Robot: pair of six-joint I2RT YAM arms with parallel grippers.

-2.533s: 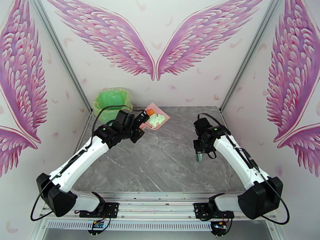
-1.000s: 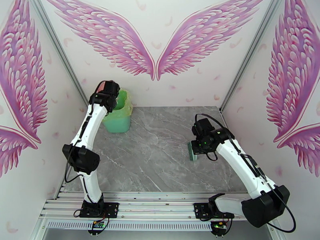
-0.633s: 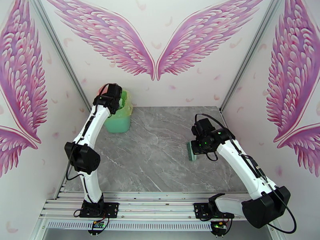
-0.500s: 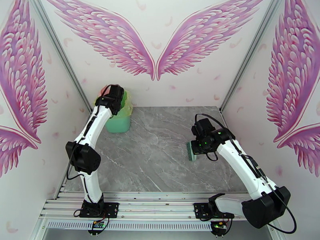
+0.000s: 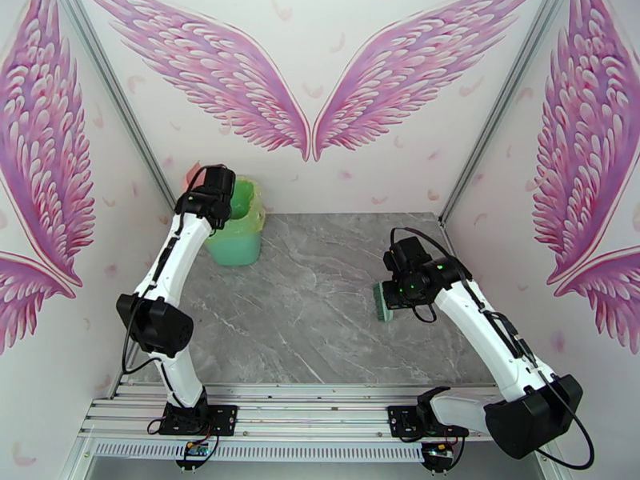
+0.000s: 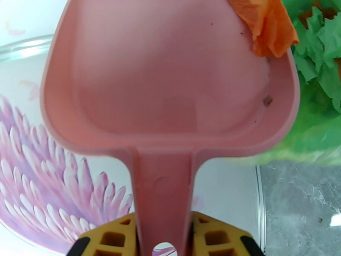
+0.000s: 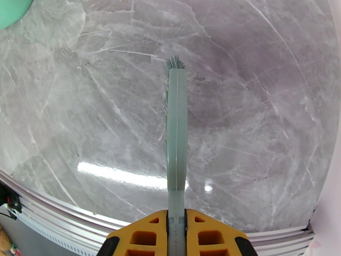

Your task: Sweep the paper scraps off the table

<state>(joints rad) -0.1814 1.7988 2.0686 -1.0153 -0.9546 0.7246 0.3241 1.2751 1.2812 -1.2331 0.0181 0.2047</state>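
My left gripper (image 6: 164, 237) pinches dustpan (image 6: 170, 82) by handle, over bin (image 5: 236, 238), orange scrap (image 6: 266, 26) inside. My right gripper (image 7: 176, 231) pinches brush (image 7: 176, 133) over worktop (image 7: 255, 103).

High rear overview, two close wrist views, all sharing the table (image 5: 320, 330)

No legible text, no labels or numbers, small print perhaps unresolved

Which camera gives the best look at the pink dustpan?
The left wrist view: it shows the dustpan close up, an orange scrap at its rim, its handle clamped in the left hand. The top view catches a pink sliver beside that hand. The right wrist view faces the brush.
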